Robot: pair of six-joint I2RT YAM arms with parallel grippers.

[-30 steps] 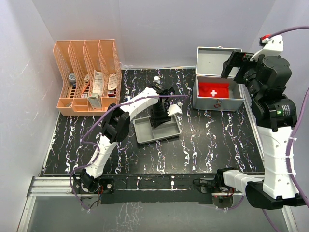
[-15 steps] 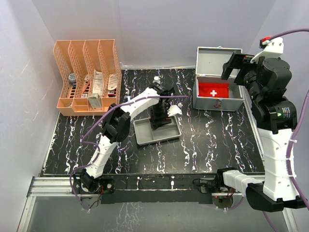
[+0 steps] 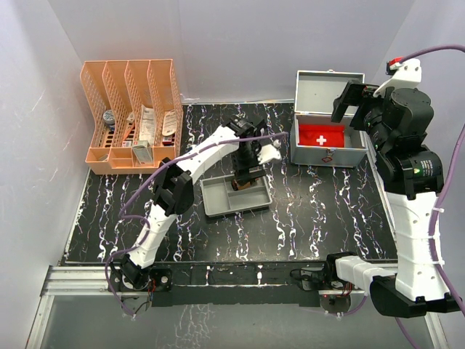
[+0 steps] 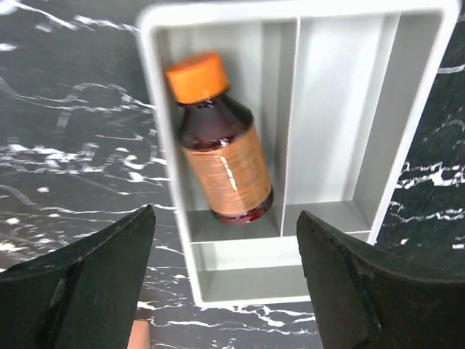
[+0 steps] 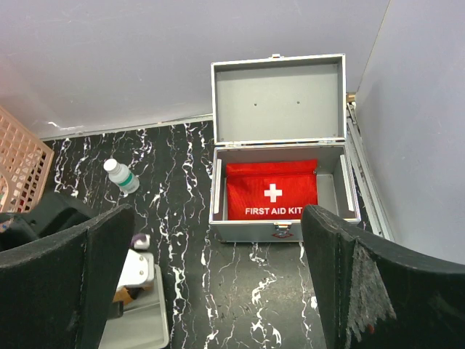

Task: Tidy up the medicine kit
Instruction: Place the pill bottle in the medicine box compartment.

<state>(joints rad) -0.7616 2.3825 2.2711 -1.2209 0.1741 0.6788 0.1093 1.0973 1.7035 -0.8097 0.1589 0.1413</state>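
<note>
Left gripper (image 4: 225, 247) of mine hangs open, holding nothing, over the brown bottle (image 4: 221, 156) lying in the grey tray (image 4: 341, 109), its orange cap toward my right

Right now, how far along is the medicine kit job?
Done: medicine kit open, red pouch inside; brown bottle lying in grey tray. In hand: nothing; left gripper open above that bottle, right gripper open near the kit. Left, likely: small clear bottle on the table, supplies in orange rack.
</note>
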